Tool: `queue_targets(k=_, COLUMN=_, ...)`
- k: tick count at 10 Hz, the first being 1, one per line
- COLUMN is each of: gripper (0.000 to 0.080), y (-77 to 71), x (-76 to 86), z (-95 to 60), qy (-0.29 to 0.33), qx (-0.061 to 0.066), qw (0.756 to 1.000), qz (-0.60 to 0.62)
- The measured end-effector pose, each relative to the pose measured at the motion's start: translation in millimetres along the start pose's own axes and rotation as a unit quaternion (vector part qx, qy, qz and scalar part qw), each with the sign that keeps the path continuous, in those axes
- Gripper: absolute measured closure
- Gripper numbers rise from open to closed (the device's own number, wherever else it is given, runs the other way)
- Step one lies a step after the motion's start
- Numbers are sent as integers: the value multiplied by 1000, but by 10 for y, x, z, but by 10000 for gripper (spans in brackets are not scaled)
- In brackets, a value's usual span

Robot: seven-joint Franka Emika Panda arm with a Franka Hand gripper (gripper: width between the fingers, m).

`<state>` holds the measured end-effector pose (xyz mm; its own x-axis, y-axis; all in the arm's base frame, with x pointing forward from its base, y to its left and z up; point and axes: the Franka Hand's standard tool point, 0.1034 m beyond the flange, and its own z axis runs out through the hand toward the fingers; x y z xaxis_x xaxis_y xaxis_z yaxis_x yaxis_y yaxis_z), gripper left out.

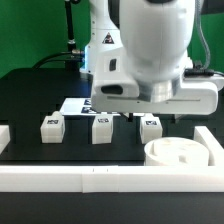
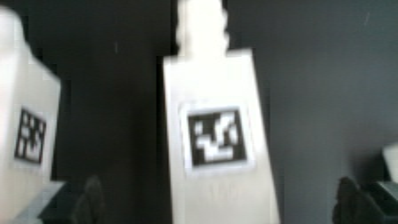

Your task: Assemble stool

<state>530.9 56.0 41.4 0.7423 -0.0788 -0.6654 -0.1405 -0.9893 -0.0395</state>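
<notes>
Three white blocky legs with square tags stand in a row on the black table: left leg [image 1: 52,126], middle leg [image 1: 102,128], right leg [image 1: 150,127]. The round seat disc [image 1: 180,155] lies at the exterior view's front right. My gripper [image 1: 112,108] hangs low just above the right leg, mostly hidden by the arm's white body. In the wrist view the right leg [image 2: 217,120] fills the centre, between my dark fingertips [image 2: 71,202]. The gripper [image 2: 221,206] is open, with a gap on each side of the leg. The middle leg [image 2: 27,120] shows at the edge.
The marker board [image 1: 75,105] lies behind the legs. A long white border rail [image 1: 60,180] runs along the front, and a white block [image 1: 5,138] stands at the exterior view's left. A sliver of the right-hand border [image 2: 390,165] shows at the wrist view's edge.
</notes>
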Motion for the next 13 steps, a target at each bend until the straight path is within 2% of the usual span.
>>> queue_targets(k=1, gripper=150, y=-25, x=33, z=4, qy=-26, qx=3, qw=1000, qz=-6)
queue_targets(k=2, gripper=150, y=-39, x=-14, z=58, qy=-72, qx=9, qw=997, qz=-12)
queue_targets(k=3, gripper=150, y=-32, x=5, z=79, qy=-97, qx=8, qw=995, qz=-13)
queue_targets(k=5, gripper=150, y=-43, x=71, z=82, qy=-85, qx=9, qw=996, qz=-13)
queue_targets(k=6, gripper=150, y=-35, x=91, z=143, qy=-89, qx=8, qw=996, qz=-12)
queue_targets(k=8, gripper=150, y=-25, x=83, z=228, qy=-103, qx=4, qw=995, qz=-4)
queue_targets(k=12, gripper=150, y=-23, x=89, z=295, qy=-112, qx=4, qw=994, qz=-9)
queue_targets(k=13, gripper=266, y=-22, x=93, z=293, qy=-111, qx=4, qw=994, qz=-11)
